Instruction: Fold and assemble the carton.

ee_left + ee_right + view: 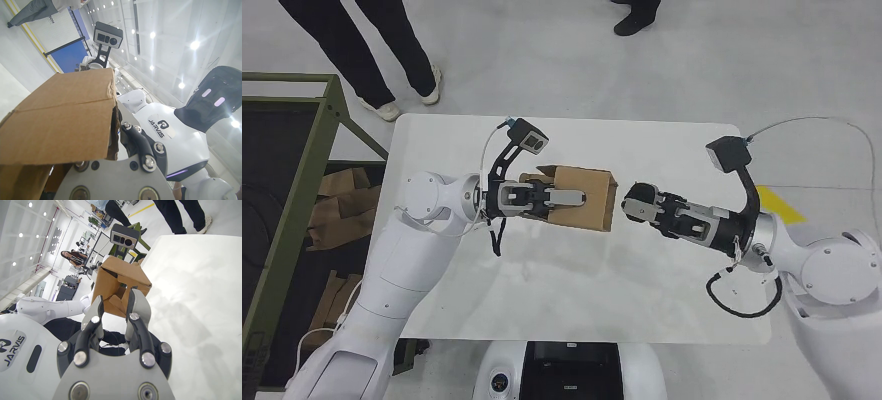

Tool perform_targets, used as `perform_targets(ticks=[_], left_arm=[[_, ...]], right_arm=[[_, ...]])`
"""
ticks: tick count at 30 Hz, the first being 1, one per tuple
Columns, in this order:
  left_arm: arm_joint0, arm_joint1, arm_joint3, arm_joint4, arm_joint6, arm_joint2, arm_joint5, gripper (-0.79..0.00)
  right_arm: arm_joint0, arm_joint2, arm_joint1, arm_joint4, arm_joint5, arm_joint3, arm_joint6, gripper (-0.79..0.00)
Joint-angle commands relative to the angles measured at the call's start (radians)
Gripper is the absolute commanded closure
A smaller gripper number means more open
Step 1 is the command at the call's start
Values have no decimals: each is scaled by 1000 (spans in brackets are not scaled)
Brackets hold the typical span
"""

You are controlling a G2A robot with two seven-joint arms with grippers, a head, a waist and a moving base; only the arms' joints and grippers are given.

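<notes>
Carton clamped in left claw; right claw parted, empty, at its open end. I'd press loose flaps in squarely.

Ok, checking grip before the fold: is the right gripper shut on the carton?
No, the right gripper stands open, only partway at the carton's end.

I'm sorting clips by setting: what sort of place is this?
Probably an industrial robot test hall: rows of ceiling lights high overhead, a green metal rack holding flat cardboard beside the white table, and the left claw holding a carton.
</notes>
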Motion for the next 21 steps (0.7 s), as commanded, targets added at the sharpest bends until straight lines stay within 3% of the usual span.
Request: perform_targets(ticks=[1,11,12,13,21], left_arm=[[-2,0,2,-1,2,1,-1,0],[-2,0,9,10,35,-1,15,0],[-2,0,9,10,35,-1,15,0],[-2,0,9,10,35,-1,15,0],[-2,0,9,10,35,-1,15,0]], right_arm=[[-19,23,2,5,-6,-7,-1,-246],[-101,123,10,-1,-129,-37,-8,-332],[-109,131,10,-4,-145,-39,-13,-385],[-117,141,11,-12,-158,-42,-22,-785],[-128,149,11,-20,-174,-47,-27,-785]])
